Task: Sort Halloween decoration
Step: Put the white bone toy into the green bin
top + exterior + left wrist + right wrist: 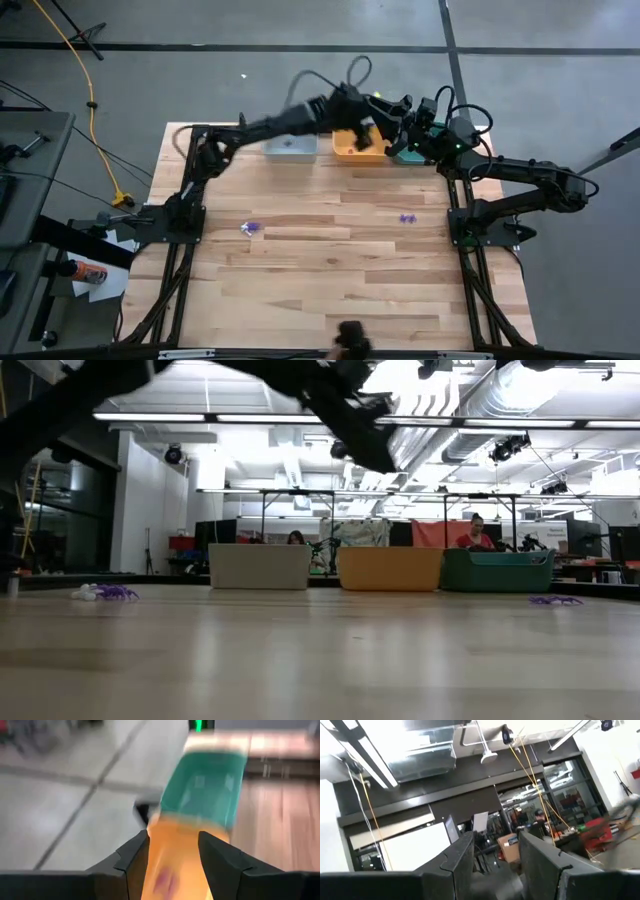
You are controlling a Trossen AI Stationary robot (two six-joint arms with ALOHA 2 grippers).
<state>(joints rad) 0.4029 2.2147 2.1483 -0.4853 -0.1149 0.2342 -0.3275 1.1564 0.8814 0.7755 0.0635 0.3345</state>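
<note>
Left gripper [172, 852] hangs open over the orange bin [357, 145], drop looks done; next grab: purple trinkets [250, 228].

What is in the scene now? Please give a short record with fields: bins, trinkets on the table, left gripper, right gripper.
bins: grey bin, orange bin, teal bin, in a row at the table's far edge
trinkets on the table: purple trinkets near the left side; purple trinkets near the right side
left gripper: left gripper open, above the orange bin, nothing between its fingers
right gripper: right gripper open, raised near the teal bin, facing the room, empty
</note>
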